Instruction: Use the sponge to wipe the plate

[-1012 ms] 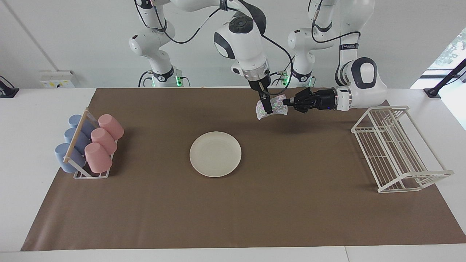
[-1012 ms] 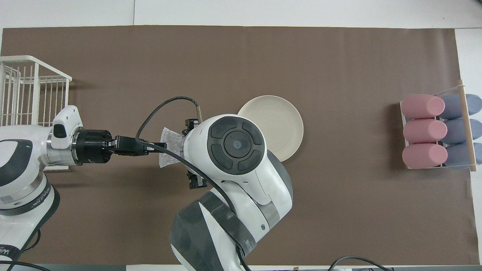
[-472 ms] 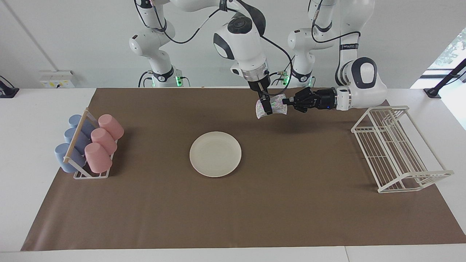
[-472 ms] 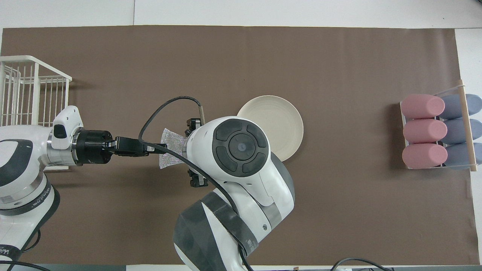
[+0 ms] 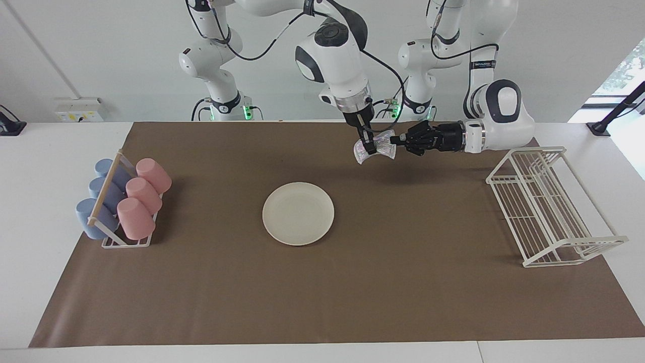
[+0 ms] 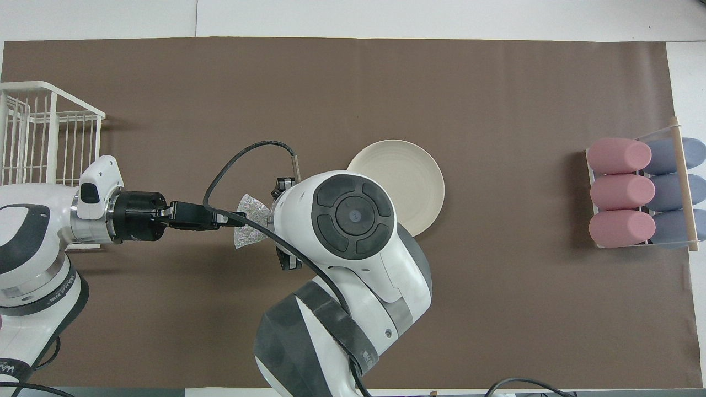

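I see both end effectors at the sponge [image 5: 375,149] in the air: left end effector [image 5: 395,141] holds 1 end, right end effector [image 5: 370,149] is closing on its middle, probably a handover. The plate [image 5: 298,213] waits mid-counter.

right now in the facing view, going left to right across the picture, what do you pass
cup rack with blue and pink cups → plate → right gripper, closing on the sponge → left gripper, shut on the same sponge → white wire rack

Right gripper [image 5: 369,147] fingers closing on sponge [image 5: 385,147] at middle.
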You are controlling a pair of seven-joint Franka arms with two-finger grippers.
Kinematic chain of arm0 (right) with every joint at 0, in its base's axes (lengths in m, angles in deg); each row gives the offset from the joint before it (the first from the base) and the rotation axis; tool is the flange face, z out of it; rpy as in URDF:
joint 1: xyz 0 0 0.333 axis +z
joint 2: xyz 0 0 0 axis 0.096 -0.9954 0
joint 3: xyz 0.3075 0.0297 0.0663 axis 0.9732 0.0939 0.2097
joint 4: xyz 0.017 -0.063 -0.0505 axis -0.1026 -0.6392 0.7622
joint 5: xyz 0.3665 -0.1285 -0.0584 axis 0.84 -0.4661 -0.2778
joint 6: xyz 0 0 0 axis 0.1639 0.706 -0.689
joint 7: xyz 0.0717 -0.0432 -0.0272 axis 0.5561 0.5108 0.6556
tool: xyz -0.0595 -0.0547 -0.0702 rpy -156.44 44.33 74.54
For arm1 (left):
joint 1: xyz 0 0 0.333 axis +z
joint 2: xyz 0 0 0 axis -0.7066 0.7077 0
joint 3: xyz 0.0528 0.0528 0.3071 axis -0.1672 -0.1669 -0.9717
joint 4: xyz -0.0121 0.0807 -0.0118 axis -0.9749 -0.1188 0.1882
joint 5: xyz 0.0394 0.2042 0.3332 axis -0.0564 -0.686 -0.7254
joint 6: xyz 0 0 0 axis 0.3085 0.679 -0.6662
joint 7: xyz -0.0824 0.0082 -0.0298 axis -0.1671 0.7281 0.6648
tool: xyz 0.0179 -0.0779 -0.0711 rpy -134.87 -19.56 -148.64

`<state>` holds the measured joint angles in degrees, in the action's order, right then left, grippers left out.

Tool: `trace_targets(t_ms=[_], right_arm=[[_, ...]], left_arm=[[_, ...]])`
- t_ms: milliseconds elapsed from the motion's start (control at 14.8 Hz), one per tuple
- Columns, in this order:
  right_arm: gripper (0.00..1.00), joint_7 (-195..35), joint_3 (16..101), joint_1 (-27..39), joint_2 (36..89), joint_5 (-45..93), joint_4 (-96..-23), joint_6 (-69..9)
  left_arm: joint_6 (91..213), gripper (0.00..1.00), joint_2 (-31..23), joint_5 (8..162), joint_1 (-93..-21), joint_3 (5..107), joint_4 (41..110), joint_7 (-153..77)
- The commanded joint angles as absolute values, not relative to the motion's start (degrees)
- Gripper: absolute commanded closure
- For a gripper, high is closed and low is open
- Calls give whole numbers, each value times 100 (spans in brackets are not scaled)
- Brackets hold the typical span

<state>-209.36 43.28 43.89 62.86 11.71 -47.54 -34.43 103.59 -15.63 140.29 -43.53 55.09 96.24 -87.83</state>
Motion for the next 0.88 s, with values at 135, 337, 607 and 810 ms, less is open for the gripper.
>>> trace_targets(t_ms=[135, 337, 607, 810], right_arm=[[100, -20975, 4331, 4345, 6445, 1265, -4973, -3459], [100, -20983, 4313, 4318, 6445, 1257, -4964, -3459], [100, -20992, 4304, 4327, 6445, 1230, -4973, -3451], [100, -20966, 4261, 4196, 6445, 1169, -4964, -3223]], left_arm=[[10282, 100, -1578, 14129, -4372, 5481, 9711, -8930], [10299, 62, -1578, 14129, -4390, 5481, 9702, -8930], [10290, 0, -1578, 14129, -4408, 5481, 9702, -8921], [10317, 0, -1578, 14129, -4408, 5481, 9702, -8921]])
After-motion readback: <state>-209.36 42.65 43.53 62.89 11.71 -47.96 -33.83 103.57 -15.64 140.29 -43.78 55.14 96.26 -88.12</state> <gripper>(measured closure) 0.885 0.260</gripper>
